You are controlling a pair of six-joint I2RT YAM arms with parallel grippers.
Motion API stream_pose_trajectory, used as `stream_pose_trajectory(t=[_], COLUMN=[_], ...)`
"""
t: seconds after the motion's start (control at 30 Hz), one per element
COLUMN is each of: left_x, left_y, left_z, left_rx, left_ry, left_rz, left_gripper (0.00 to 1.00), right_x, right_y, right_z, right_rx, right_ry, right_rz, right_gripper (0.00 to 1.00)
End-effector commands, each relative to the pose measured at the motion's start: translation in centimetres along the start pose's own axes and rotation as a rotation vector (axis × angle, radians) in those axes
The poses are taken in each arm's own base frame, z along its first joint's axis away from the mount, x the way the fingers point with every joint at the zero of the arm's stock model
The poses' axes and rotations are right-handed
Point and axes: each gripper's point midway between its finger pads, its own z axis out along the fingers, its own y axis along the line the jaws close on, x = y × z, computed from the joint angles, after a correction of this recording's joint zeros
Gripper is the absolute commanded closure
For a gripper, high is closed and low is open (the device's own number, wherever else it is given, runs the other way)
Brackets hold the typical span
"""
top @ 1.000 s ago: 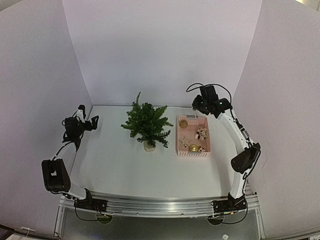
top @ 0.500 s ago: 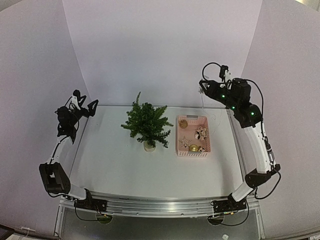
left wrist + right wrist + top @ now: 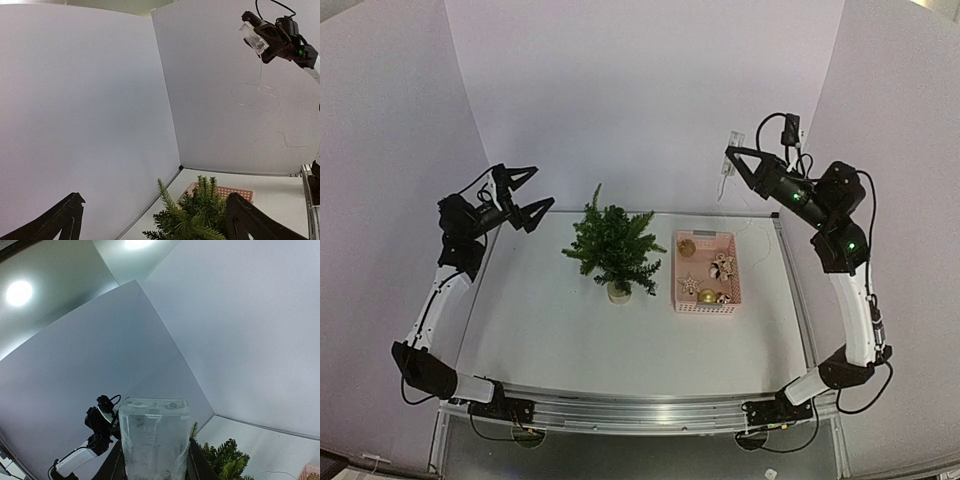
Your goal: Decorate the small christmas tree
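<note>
Clear plastic box (image 3: 155, 440) sits clamped in our right hand (image 3: 733, 158) (raised above the counter (image 3: 550, 330)). Our left hand (image 3: 540, 187) hangs spread wide, left of the small christmas tree (image 3: 612, 245).

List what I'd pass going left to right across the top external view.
left gripper → small christmas tree → pink basket. The right gripper, shut on a clear box, hangs behind the basket's right edge, so I leave it unordered.

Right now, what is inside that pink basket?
The pink basket holds two gold baubles and pale star-shaped ornaments. Anything lying under them is covered.
</note>
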Motion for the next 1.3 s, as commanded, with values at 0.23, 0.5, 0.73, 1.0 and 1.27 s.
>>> stream_pose_trajectory(t=[0.23, 0.5, 0.73, 1.0, 1.27], left_x=[-0.9, 0.3, 0.9, 0.3, 2.5], left_y=[-11.0, -18.5, -19.6, -22.4, -21.3], left_z=[4.2, 9.1, 11.5, 9.1, 10.4], left_rx=[0.232, 0.387, 0.405, 0.576, 0.47], left_ry=[0.016, 0.068, 0.072, 0.094, 0.219], left_rz=[-0.082, -0.28, -0.517, -0.52, -0.666], left_gripper=[0.0, 0.02, 0.04, 0.09, 0.18], right_x=[0.7, 6.0, 9.1, 15.8, 19.0], right_y=[4.6, 6.8, 7.9, 6.6, 7.1], right_z=[-1.9, 0.4, 1.1, 1.3, 2.7], right_rx=[-0.266, -0.278, -0.308, -0.3, -0.37], right_ry=[-0.111, -0.06, 0.022, 0.3, 0.414], right_rz=[0.094, 0.095, 0.113, 0.167, 0.19], right_gripper=[0.9, 0.9, 0.89, 0.89, 0.89])
